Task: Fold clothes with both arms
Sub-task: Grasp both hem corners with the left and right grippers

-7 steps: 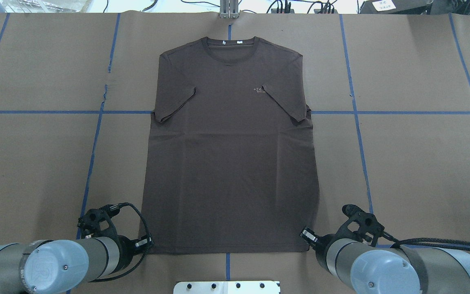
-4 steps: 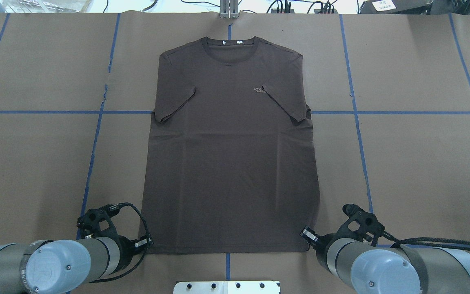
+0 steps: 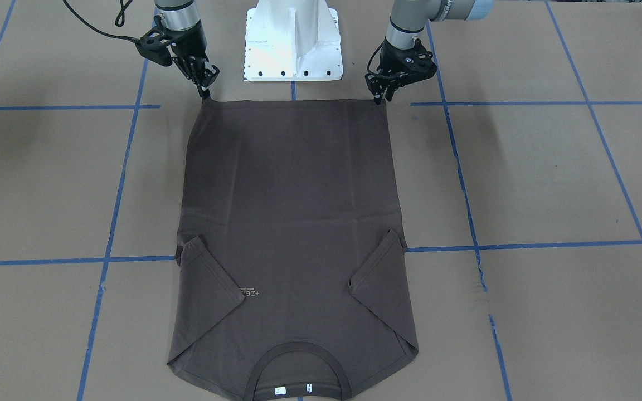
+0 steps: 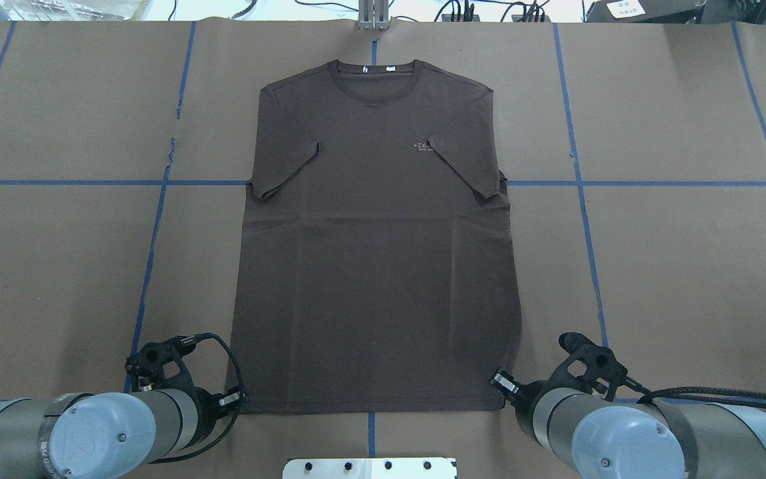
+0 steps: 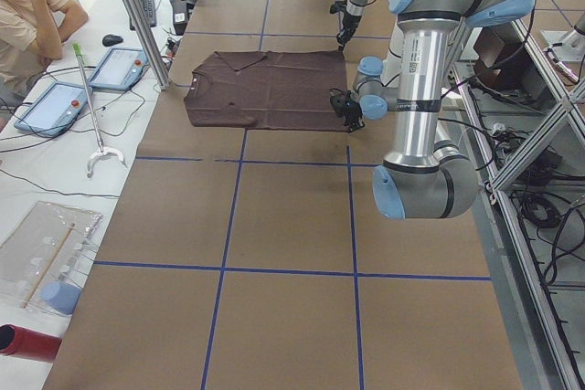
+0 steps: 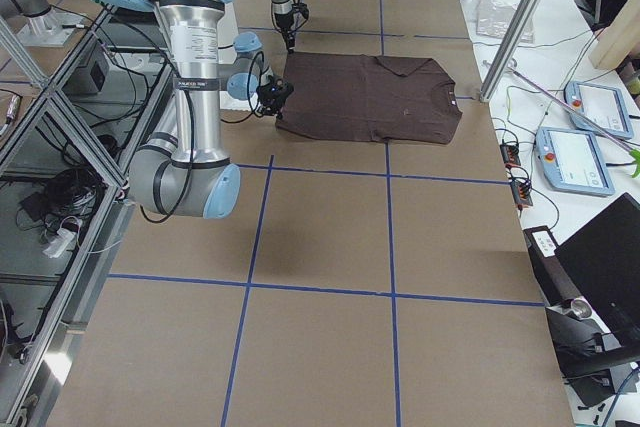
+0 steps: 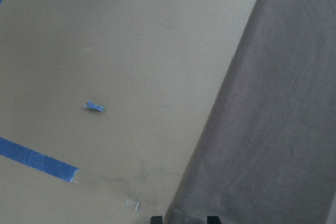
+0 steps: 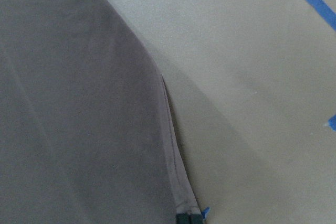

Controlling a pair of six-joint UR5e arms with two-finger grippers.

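Observation:
The dark brown T-shirt lies flat on the brown paper with both sleeves folded inward and its collar at the far side from me. My left gripper is down at the hem corner on my left. In the left wrist view its fingertips stand a small gap apart with the corner cloth between them. My right gripper is at the other hem corner. In the right wrist view its tips are together on the hem edge.
The white bolted pedestal stands just behind the hem, between the two arms. Blue tape lines cross the paper-covered table. An operator, tablets and a pole are beyond the far table edge.
The left arm has shifted very slightly toward the robot. The shirt and the right arm look unmoved.

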